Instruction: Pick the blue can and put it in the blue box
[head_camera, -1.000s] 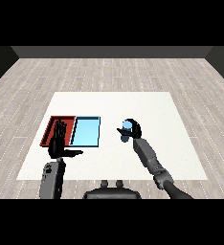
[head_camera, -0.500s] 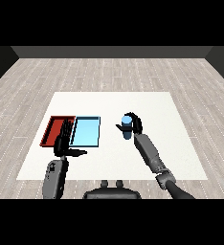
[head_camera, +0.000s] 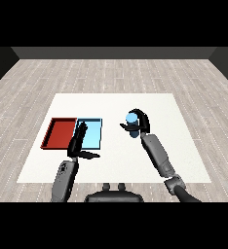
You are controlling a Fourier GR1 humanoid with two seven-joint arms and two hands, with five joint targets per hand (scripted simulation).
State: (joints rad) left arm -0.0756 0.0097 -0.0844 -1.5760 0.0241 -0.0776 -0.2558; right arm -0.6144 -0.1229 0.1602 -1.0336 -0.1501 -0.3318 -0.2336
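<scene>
Blue can (head_camera: pixel 131 118) held upright in the right hand (head_camera: pixel 140 124), to the right of the light blue tray (head_camera: pixel 91 134).

The right hand curls round the can, fingers and thumb wrapped about its sides, with the can's pale blue top showing above them; can and hand sit over the white table (head_camera: pixel 174 112), clear of both trays. Compared with half a second ago, the hand and can stand in nearly the same spot, perhaps a touch farther from the trays, and the can remains upright. The left hand (head_camera: pixel 78 143) is released, its fingers straight and pointing up over the seam between the red tray (head_camera: pixel 60 132) and the light blue tray, thumb sticking out to the right; it has shifted noticeably to the right from the earlier frame. The two trays lie side by side, touching, unmoved.
</scene>
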